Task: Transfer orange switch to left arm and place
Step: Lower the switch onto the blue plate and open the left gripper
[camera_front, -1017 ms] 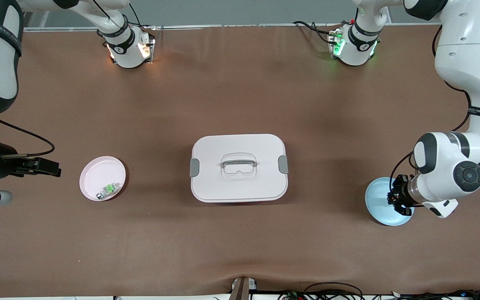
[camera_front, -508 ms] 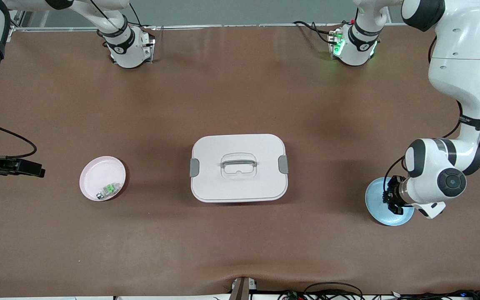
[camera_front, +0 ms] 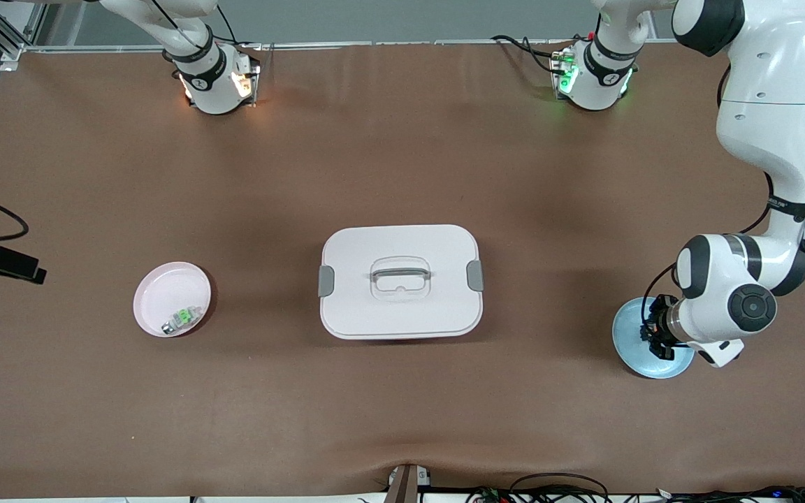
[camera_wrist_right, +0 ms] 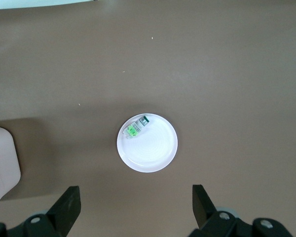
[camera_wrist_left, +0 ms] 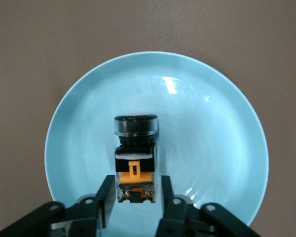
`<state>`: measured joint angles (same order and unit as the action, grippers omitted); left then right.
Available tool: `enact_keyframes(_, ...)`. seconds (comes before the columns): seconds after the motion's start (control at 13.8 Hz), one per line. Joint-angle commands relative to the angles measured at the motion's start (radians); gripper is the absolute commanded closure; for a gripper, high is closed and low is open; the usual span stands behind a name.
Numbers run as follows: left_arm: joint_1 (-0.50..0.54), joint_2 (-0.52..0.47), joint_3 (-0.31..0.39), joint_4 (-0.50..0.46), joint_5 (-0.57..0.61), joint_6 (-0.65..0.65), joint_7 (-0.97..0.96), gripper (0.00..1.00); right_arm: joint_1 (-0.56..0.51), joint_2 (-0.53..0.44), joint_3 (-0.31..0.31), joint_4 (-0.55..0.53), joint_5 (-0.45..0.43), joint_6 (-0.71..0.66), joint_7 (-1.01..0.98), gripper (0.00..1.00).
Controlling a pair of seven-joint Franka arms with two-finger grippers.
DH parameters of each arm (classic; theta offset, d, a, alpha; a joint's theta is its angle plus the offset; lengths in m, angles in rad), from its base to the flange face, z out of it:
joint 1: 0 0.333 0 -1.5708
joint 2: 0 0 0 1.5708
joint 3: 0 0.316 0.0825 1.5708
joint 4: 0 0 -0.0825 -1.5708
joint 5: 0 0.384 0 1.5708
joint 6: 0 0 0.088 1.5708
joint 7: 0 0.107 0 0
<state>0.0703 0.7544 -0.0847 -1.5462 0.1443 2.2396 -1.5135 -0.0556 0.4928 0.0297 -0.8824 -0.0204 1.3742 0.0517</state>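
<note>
R gripper (camera_front: 28, 274) is at the right arm's end of the table, up in the air over bare mat, mostly out of the front view. Right wrist view: fingers (camera_wrist_right: 69, 205) spread wide, nothing btwn them. R arm is moving.

Pink plate (camera_front: 172, 309) next, toward the right arm's end, well apart from the box. Small green-and-silver part (camera_front: 182, 318) lies in it, close to the rim on the side nearer the front cam. Same plate in the right wrist view (camera_wrist_right: 160, 153), part (camera_wrist_right: 137, 127) against its edge.

Box (camera_front: 400, 281) mid-table, white, lid on, grey latches at both short ends, handle flat on top. Corner of it shows in the right wrist view (camera_wrist_right: 4, 160).

Blue plate (camera_front: 627, 328) toward the left arm's end, about level w/ the box, well apart from it. L gripper (camera_front: 657, 340) is down over this plate, L arm folded above it and covering part of the rim.

Orange switch (camera_wrist_left: 135, 159) lies on its side in the blue plate (camera_wrist_left: 222, 148), near center, black collar end pointing away from the gripper. L gripper (camera_wrist_left: 135, 200) fingers (camera_wrist_left: 106, 200) set narrow on either side of the switch's body end, tips just beside it; contact w/ the body: cannot tell.
</note>
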Motion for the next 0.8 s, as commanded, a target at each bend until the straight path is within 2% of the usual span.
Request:
enact_keyframes(0.0,-0.001,0.003,-0.001,0.017,0.023,0.003,0.018,0.02,-0.023,-0.036,0.015,-0.029,0.002,-0.018,-0.003,0.0)
enact_keyframes(0.22,-0.001,-0.007,-0.004,0.052,0.026,0.0,0.022,0.0,-0.047,-0.052,0.015,-0.042,0.039,-0.093,-0.004,0.0)
enact_keyframes(0.29,-0.001,-0.026,-0.006,0.058,0.026,-0.011,0.027,0.0,-0.052,-0.078,0.013,-0.084,0.042,-0.09,-0.006,0.0)
enact_keyframes(0.44,0.0,-0.064,-0.004,0.06,0.029,-0.05,0.039,0.0,-0.053,-0.175,0.013,-0.243,0.043,-0.017,-0.006,0.0)
enact_keyframes(0.65,0.011,-0.121,-0.007,0.057,0.046,-0.144,0.192,0.0,-0.053,-0.359,0.012,-0.542,0.043,0.164,-0.004,0.0)
enact_keyframes(0.73,0.014,-0.141,-0.007,0.055,0.044,-0.187,0.247,0.0,-0.055,-0.387,0.012,-0.585,0.043,0.184,-0.004,0.0)
